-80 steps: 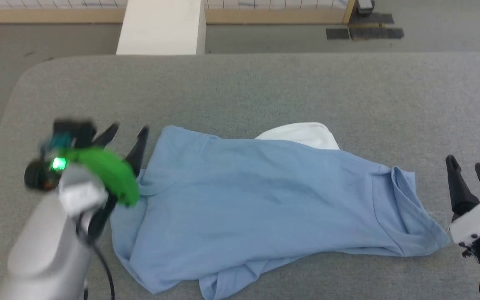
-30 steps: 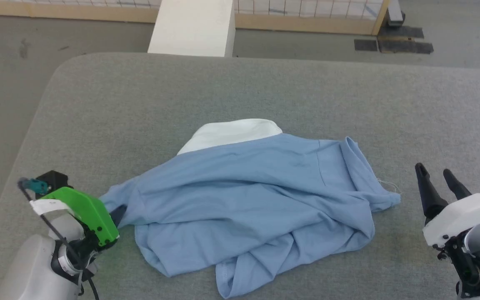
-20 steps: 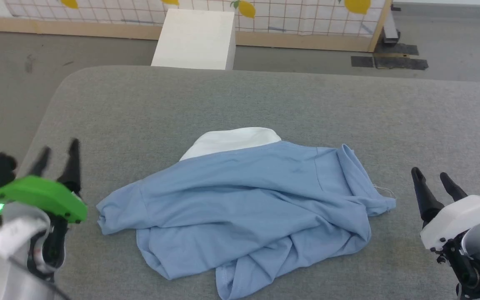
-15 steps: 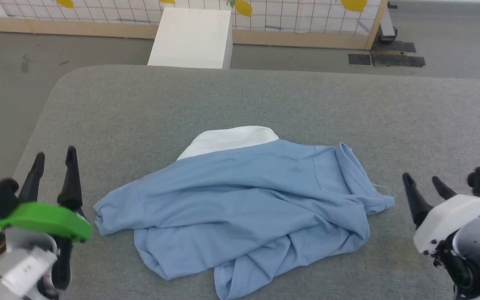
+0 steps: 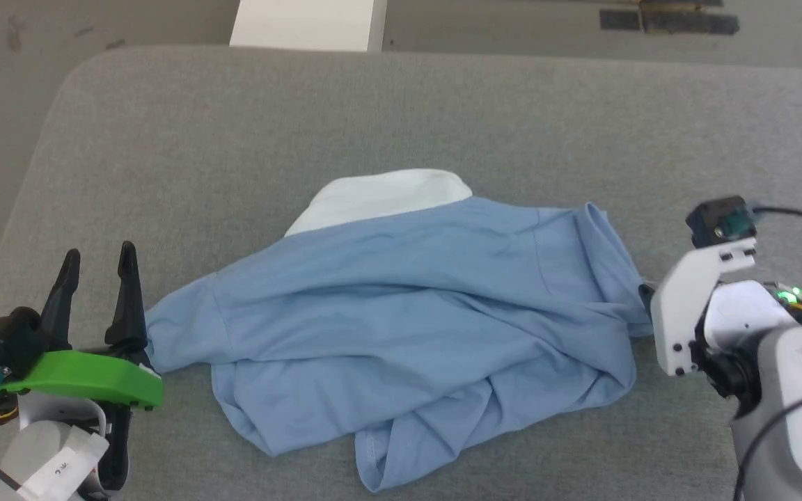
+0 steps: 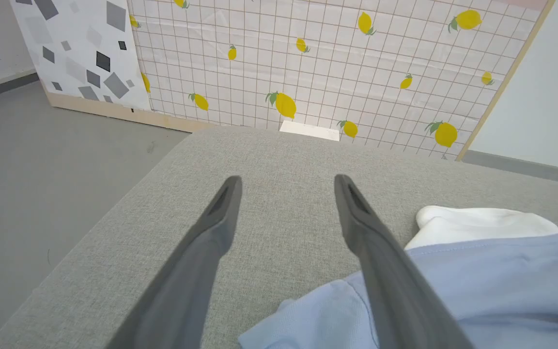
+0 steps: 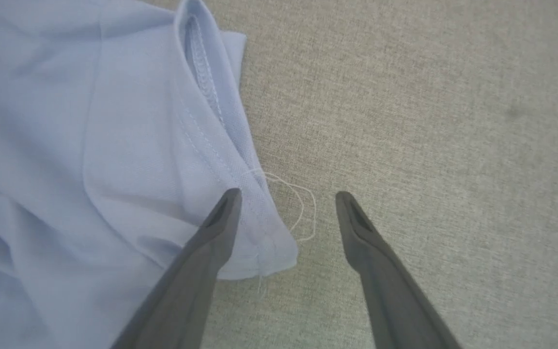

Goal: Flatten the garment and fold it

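Straddling garment (image 7: 90, 145) corner (right gripper (image 7: 286, 194)).

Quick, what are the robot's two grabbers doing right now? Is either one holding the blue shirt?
Left gripper: open, holding nothing, beside the shirt.
Right gripper: open, holding nothing, at the shirt's corner.

Garment (image 5: 401, 306): soft, matt light-blue knit cloth, creased, with stitched hems.
White panel (image 5: 380, 195): smooth matt cloth.
Table cover (image 5: 303, 111): grey coarse-woven fabric, matt.
Left gripper (image 5: 98, 250), right gripper (image 7: 286, 194): fingers of dark matt plastic, by the look.
Green housing (image 5: 88, 379): smooth, faintly glossy plastic.
White bracket (image 5: 679, 306): smooth plastic.
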Controlling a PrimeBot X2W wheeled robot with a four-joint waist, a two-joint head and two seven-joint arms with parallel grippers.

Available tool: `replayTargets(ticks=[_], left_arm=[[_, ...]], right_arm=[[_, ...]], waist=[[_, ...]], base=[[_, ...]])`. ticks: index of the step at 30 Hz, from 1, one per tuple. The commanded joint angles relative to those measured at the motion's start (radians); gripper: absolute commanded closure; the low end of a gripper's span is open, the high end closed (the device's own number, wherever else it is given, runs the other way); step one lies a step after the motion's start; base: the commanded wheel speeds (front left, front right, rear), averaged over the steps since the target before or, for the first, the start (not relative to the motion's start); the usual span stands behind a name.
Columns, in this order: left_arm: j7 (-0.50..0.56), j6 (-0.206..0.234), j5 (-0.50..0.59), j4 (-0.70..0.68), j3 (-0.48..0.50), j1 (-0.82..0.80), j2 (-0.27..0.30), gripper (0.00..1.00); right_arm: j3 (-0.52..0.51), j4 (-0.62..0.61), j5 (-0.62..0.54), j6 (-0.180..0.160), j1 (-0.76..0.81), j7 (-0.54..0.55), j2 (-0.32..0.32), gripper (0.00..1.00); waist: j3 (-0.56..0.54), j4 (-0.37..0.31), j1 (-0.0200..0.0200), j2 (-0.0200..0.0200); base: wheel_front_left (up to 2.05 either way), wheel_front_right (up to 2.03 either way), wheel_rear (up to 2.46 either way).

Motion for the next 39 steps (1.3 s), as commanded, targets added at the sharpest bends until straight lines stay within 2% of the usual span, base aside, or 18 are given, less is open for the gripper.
replayTargets(ticks=[1,12,13,15,22,26,31,38,39], left_arm=[[-0.008,-0.01,0.003,-0.004,0.008,-0.013,-0.005,0.0],[-0.009,-0.047,0.014,0.021,0.026,-0.054,-0.023,0.0],[-0.009,-0.05,0.017,0.025,0.027,-0.056,-0.025,0.0],[-0.009,-0.055,0.02,0.033,0.03,-0.058,-0.028,0.0],[-0.009,-0.065,0.034,0.056,0.035,-0.053,-0.041,0.0],[-0.009,-0.069,0.037,0.067,0.031,-0.046,-0.044,0.0],[-0.008,-0.068,0.036,0.071,0.019,-0.041,-0.051,0.0],[0.001,-0.062,0.03,0.074,0.008,-0.022,-0.057,0.0],[0.003,-0.061,0.029,0.072,0.007,-0.018,-0.058,0.0]], right_arm=[[0.016,0.014,-0.006,-0.002,-0.025,0.017,-0.007,0.0],[0.192,0.101,0.066,-0.002,-0.055,0.21,-0.046,0.0],[0.194,0.099,0.076,-0.002,-0.055,0.221,-0.049,0.55],[0.191,0.089,0.083,-0.002,-0.057,0.228,-0.056,1.0],[0.08,0.018,0.083,-0.002,-0.076,0.149,-0.051,1.0],[-0.052,-0.046,0.082,-0.002,-0.069,0.11,-0.031,1.0],[-0.227,-0.119,0.066,-0.002,0.045,0.13,-0.002,1.0],[-0.341,-0.102,0.123,-0.002,0.229,0.147,0.06,1.0],[-0.351,-0.093,0.131,-0.002,0.239,0.13,0.062,0.64]], waist=[[0.044,0.014,0.0,0.0035],[0.1,0.023,0.0,0.0035],[0.099,0.021,0.0,0.0035],[0.092,0.017,0.0,0.0035],[0.046,-0.007,0.0,0.0035],[0.014,-0.025,0.0,0.0035],[-0.014,-0.037,0.0,0.0035],[-0.035,-0.056,0.0,0.0035],[-0.038,-0.057,0.0,0.0035]], base=[[0.0,0.0,0.0],[0.0,0.0,0.0],[0.0,0.0,0.0],[0.0,0.0,0.0],[0.0,0.0,0.0],[0.0,0.0,0.0],[0.0,0.0,0.0],[0.0,0.0,0.0],[0.0,0.0,0.0]])
